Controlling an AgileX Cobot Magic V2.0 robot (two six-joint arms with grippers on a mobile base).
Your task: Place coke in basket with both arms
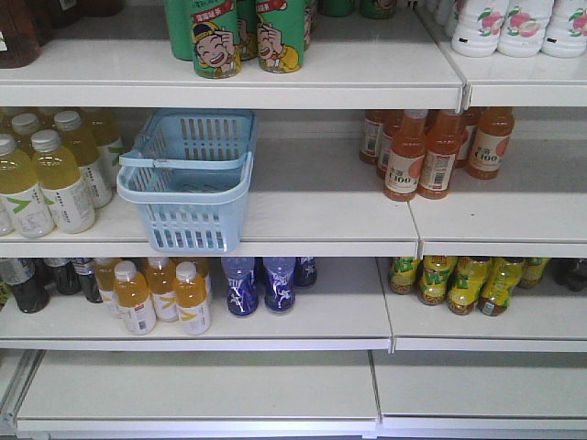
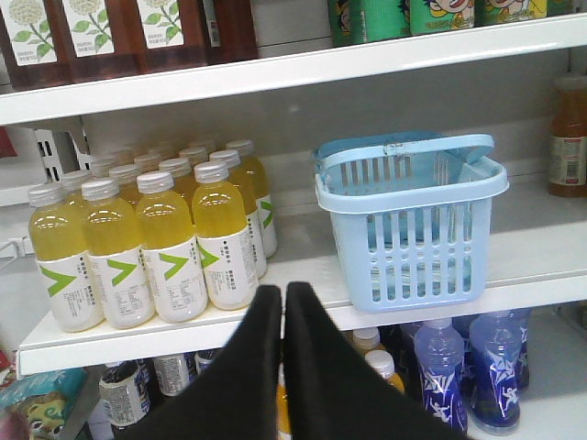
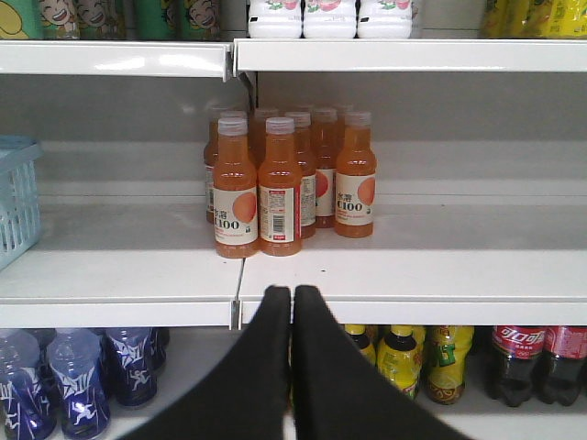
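Observation:
The light blue basket stands empty on the middle shelf, its hoop handle folded across the rim. In the left wrist view the basket is up and to the right of my left gripper, which is shut on nothing at the shelf's front edge. My right gripper is shut and empty too, in front of the middle shelf's lip. Two coke bottles with red labels stand on the lower shelf, down and to the right of it. A corner of the basket shows at the far left. Neither gripper appears in the front view.
Yellow drink bottles crowd the shelf left of the basket. Orange juice bottles stand straight ahead of the right gripper. Blue bottles and yellow-labelled tea bottles fill the lower shelf. Green cans sit on the shelf above.

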